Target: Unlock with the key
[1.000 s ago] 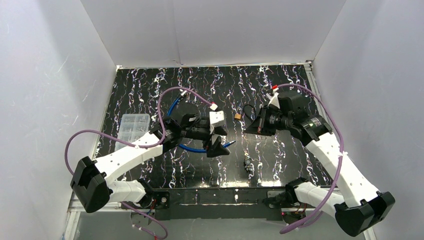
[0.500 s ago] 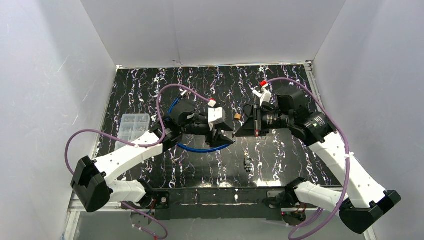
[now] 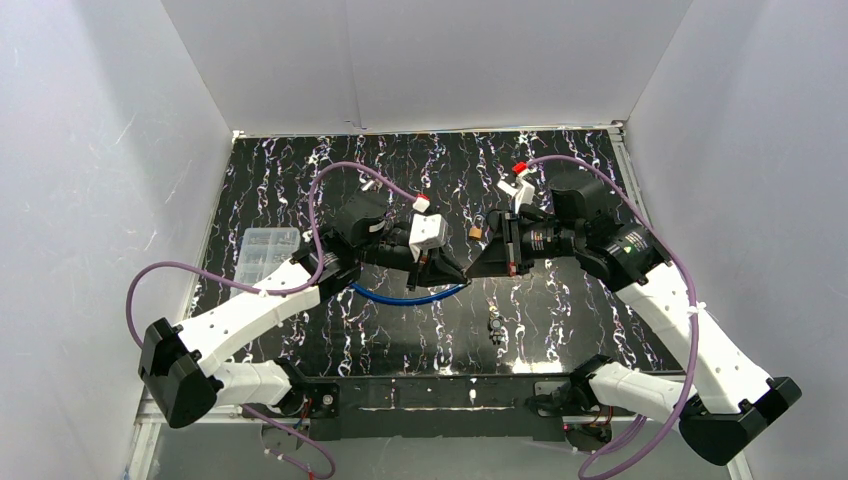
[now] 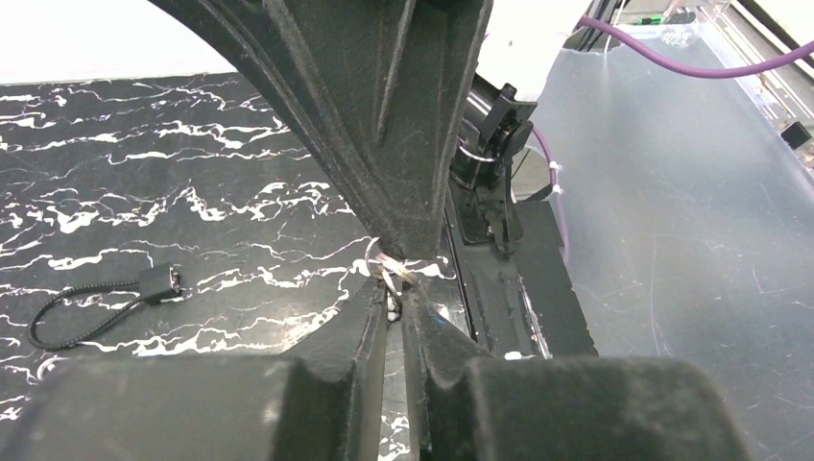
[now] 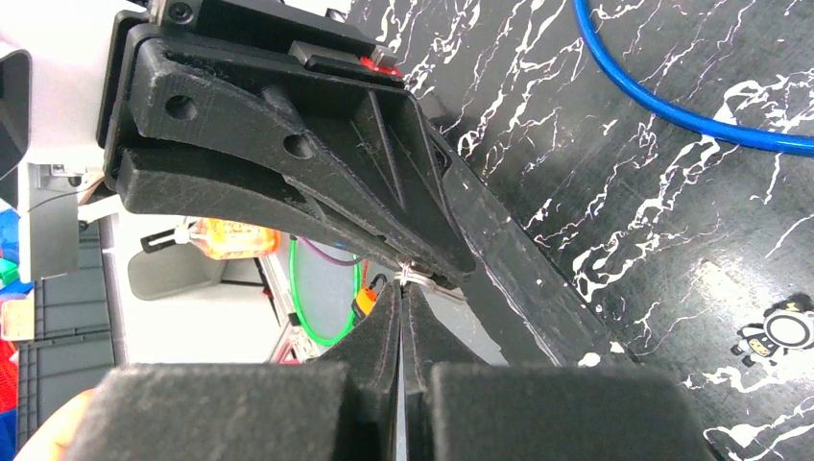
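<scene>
Since a second ago I have seen the left gripper (image 3: 452, 271) swing in from a wide-open pose and narrow its fingers, while the right gripper (image 3: 474, 268) has turned to face it, so the two now meet tip to tip above the middle of the black marbled table (image 3: 300, 180).

At far left a clear plastic box (image 3: 266, 254) lies on the table, right beside the left arm and partly under it. A blue cable (image 3: 400, 298) loops below the left wrist. In the left wrist view I see my fingers drawn to a thin slit, with the silvery key (image 4: 389, 275) and its ring caught at their tips; a black cord loop with a small tag (image 4: 158, 282) lies on the table off to the side.

The key sits right between the two grippers, raised off the table. The small brass padlock (image 3: 477, 232) rests on the table just behind the meeting point, untouched by either gripper. Nearer the bases lies a small black charm (image 3: 495, 326).

The right fingers are pressed together, pinching the same key from the other side.
</scene>
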`<control>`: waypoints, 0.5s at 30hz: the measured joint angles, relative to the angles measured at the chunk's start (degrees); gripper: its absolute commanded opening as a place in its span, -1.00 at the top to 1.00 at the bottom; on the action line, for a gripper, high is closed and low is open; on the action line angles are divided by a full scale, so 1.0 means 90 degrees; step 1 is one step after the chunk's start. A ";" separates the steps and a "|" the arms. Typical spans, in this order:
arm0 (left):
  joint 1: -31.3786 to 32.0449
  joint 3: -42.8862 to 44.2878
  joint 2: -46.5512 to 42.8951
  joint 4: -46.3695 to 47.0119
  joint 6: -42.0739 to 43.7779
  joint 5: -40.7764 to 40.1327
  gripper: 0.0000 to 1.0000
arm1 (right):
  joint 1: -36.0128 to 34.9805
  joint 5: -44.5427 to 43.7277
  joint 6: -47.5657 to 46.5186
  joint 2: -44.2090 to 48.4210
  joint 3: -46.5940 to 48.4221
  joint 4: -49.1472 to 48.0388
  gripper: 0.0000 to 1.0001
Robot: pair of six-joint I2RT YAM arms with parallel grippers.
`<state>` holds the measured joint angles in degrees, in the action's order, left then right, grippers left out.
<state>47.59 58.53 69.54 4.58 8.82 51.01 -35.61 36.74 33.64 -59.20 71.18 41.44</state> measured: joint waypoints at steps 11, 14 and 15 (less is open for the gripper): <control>0.0035 0.0145 -0.0155 -0.0634 0.0345 -0.0167 1.00 | -0.0057 0.0046 -0.0122 0.0005 0.0000 0.0060 0.97; 0.0061 0.0225 -0.0212 -0.0890 0.0559 -0.0305 1.00 | -0.0074 0.0003 -0.0208 0.0044 -0.0002 0.0077 0.97; 0.0075 0.0234 -0.0238 -0.0937 0.0608 -0.0349 1.00 | -0.0083 -0.0004 -0.0229 0.0060 -0.0002 0.0079 0.97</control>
<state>48.27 60.64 67.40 -3.85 14.30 47.86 -36.36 36.71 31.58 -58.66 71.16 42.15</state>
